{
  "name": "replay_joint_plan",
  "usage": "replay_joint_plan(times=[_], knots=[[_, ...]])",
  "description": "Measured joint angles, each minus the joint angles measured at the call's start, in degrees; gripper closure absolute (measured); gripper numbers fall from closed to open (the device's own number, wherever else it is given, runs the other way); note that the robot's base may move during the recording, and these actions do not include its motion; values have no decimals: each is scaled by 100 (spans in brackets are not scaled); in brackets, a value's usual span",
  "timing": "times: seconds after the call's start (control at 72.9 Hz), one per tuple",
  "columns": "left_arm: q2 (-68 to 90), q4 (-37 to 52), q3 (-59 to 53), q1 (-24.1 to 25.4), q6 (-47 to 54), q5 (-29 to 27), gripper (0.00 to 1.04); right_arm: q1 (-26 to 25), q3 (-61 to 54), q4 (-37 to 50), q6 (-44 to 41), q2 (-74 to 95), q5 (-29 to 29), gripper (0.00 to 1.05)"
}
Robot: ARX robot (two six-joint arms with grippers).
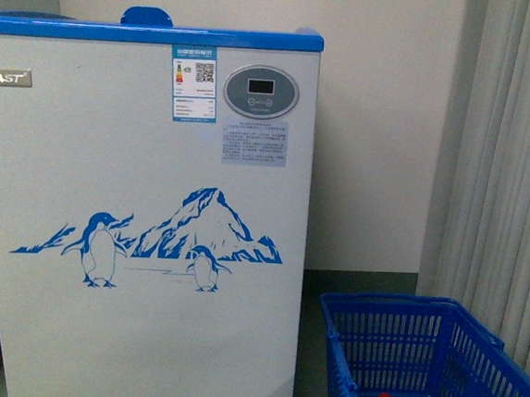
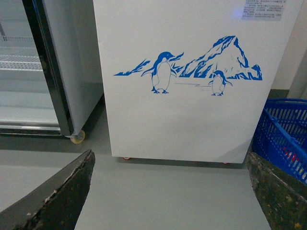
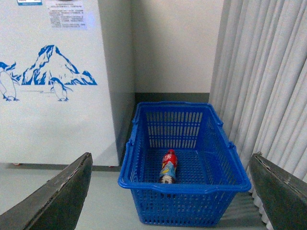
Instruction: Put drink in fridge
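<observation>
One bottle [image 3: 168, 167] lies on its side in the single blue basket [image 3: 184, 187], out ahead of the right pincer [image 3: 171, 155], jaws wide apart; the left pincer [image 2: 170, 152] gapes too.

Basket [image 3: 184, 187] blue plastic lattice; fridge [image 1: 123, 335] smooth white; curtain [image 3: 259, 72] cloth.
</observation>
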Motion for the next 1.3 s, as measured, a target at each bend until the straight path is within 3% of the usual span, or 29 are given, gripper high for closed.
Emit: replay_joint_plan(times=[1.303], knots=[[0, 0, 0, 0, 0, -2, 8, 0, 0, 0, 0, 0, -13, 7]])
